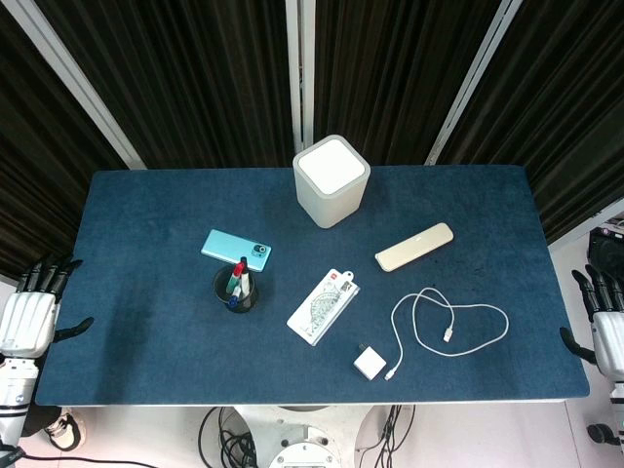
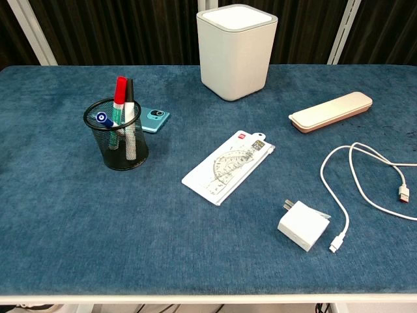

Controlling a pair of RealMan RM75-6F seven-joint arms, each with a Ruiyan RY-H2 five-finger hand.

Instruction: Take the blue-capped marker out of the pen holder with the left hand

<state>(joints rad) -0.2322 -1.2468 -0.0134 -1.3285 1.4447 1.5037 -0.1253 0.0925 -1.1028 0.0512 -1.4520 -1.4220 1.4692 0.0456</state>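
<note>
A black mesh pen holder [image 2: 121, 145] [image 1: 236, 291] stands left of the table's middle. Three markers lean in it. The blue-capped marker [image 2: 104, 119] [image 1: 234, 290] lies lowest, its cap at the holder's left rim. A red-capped marker [image 2: 120, 90] and a black-capped marker [image 2: 129, 91] stick up higher. My left hand [image 1: 31, 310] hangs off the table's left edge, fingers spread, holding nothing, far from the holder. My right hand [image 1: 606, 319] is off the right edge, also open and empty. Neither hand shows in the chest view.
A teal phone [image 1: 236, 250] lies just behind the holder. A white bin [image 2: 236, 51] stands at the back middle. A ruler pack [image 2: 228, 167], a beige pencil case [image 2: 331, 111], a white charger [image 2: 303, 225] and its cable [image 2: 368, 176] lie to the right.
</note>
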